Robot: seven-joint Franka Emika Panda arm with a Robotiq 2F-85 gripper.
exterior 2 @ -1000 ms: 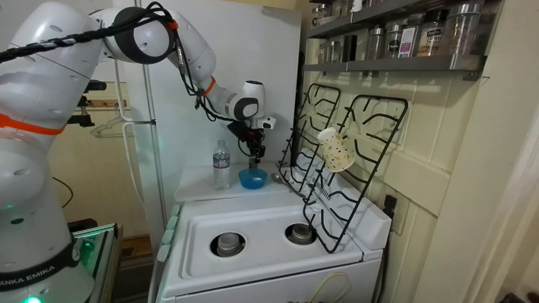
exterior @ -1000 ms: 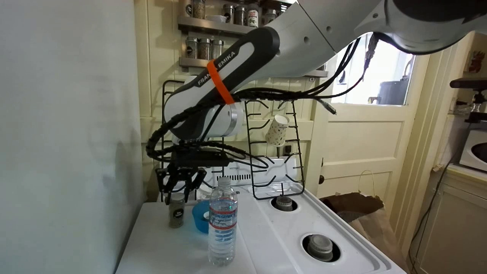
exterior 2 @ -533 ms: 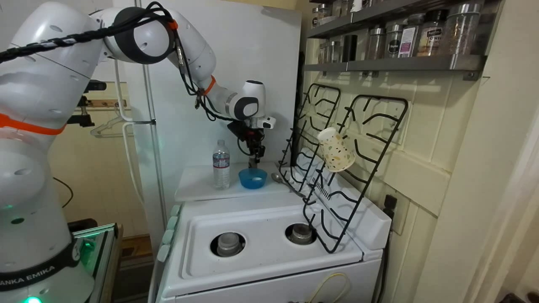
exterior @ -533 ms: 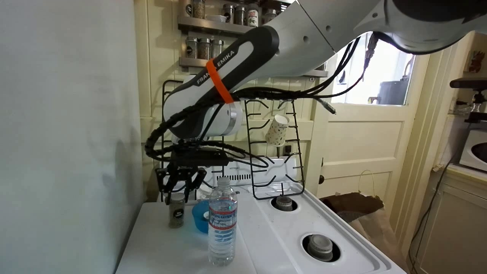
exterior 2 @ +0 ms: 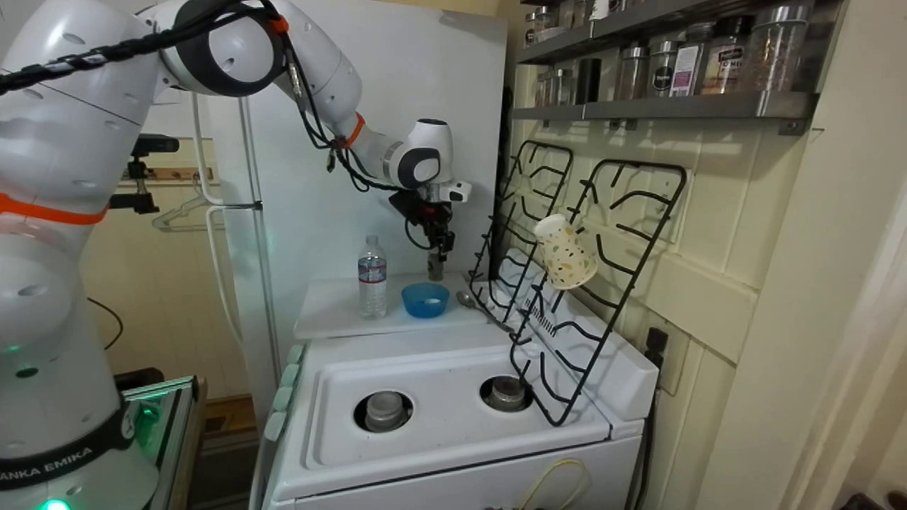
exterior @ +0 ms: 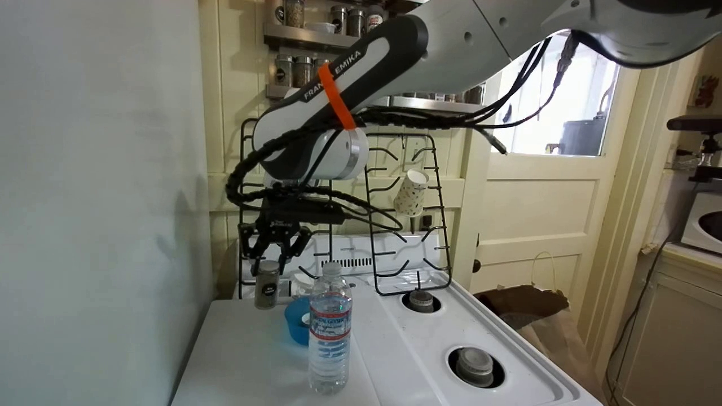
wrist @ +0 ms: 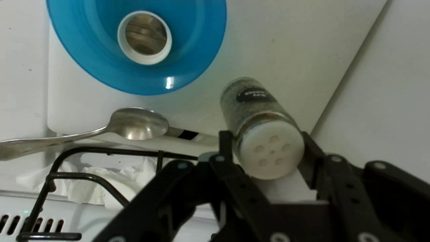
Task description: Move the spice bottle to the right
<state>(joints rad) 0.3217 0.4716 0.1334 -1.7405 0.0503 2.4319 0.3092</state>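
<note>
The spice bottle (exterior: 267,286) is held upright, its long axis close to vertical in both exterior views, white shaker cap (wrist: 272,151) uppermost and base pointing down. The gripper (wrist: 266,143) has a finger (wrist: 225,144) pressed on either side of it, just around the cap end. In the wrist view the axis runs aslant: the perforated cap faces the camera and the body recedes towards the upper left, with a dark label (wrist: 254,95) (lettering too blurred to read) along it. The bottle is raised over the white surface (exterior: 242,366), near the blue bowl (wrist: 198,50) but apart from it. The Crystal Geyser water bottle (exterior: 330,338) also stands upright; a metal spoon (wrist: 139,124) lies near the bowl
</note>
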